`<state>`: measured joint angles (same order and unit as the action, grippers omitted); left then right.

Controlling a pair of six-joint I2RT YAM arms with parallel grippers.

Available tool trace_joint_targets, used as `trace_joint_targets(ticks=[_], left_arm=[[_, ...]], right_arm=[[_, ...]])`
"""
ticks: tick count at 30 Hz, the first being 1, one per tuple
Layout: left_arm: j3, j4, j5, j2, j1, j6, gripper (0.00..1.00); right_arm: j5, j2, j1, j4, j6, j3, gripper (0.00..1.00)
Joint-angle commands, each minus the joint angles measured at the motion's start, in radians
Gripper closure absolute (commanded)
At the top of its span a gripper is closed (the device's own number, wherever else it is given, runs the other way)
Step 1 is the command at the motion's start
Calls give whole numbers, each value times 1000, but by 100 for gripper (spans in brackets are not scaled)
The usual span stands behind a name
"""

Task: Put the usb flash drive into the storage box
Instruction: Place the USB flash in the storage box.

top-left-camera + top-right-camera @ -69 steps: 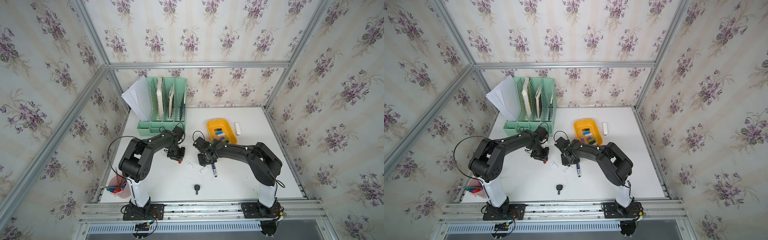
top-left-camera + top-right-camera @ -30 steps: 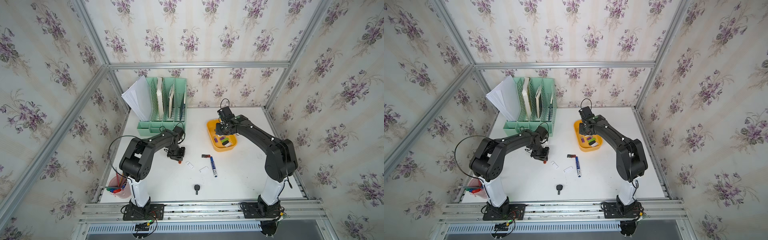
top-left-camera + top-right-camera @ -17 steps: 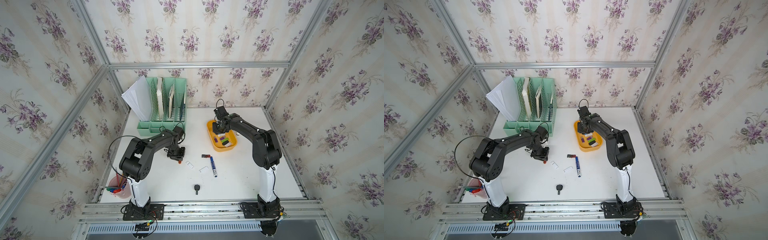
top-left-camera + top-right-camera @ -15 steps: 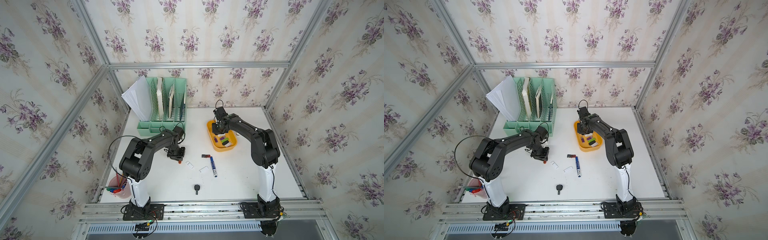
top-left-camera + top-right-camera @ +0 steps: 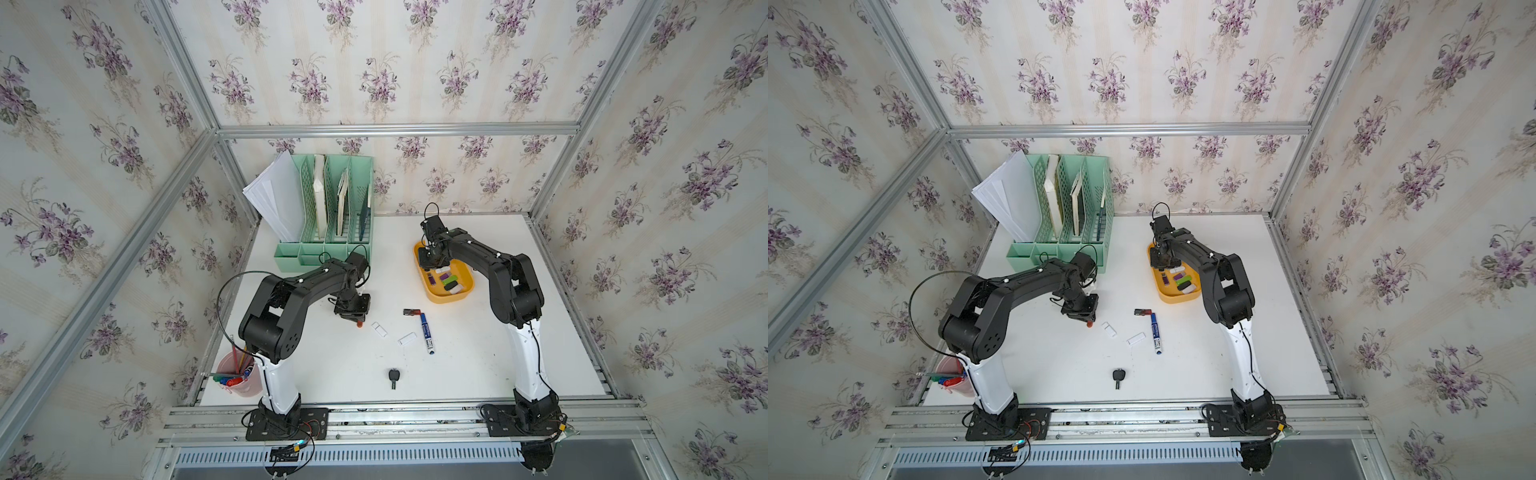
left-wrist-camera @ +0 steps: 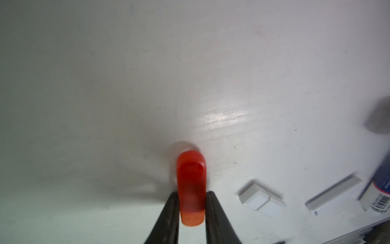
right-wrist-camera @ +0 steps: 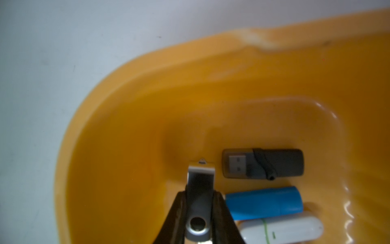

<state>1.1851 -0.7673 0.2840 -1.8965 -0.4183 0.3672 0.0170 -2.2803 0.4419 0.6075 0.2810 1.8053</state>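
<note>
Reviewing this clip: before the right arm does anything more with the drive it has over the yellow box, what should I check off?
1. The right gripper is shut on the black-and-silver flash drive: ok.
2. That drive hangs inside the walls of the storage box, not over the rim: ok.
3. The box floor by the drive's tip is bare; the grey drive and the blue drive lie off to the side: ok.
4. The held drive rests on the box floor: cannot tell.
5. The left gripper is shut on the red flash drive, well apart from the box: ok.
</note>
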Motion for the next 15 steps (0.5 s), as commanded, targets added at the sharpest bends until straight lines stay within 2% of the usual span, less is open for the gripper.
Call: trace_joint_targets(ticks=[1,11,15], left_arm=[[-17,-29,-11,-22,-1,-1,74],[-16,-31,-9,-18,-2,-2,74],[-16,-32,-6,-16,-2,-1,74]], right_arm=[[5,-11,-1,8,-8,15,83],[34,17,-1,19,-16,16,58],[54,68,-1,35,-29,-14,55]])
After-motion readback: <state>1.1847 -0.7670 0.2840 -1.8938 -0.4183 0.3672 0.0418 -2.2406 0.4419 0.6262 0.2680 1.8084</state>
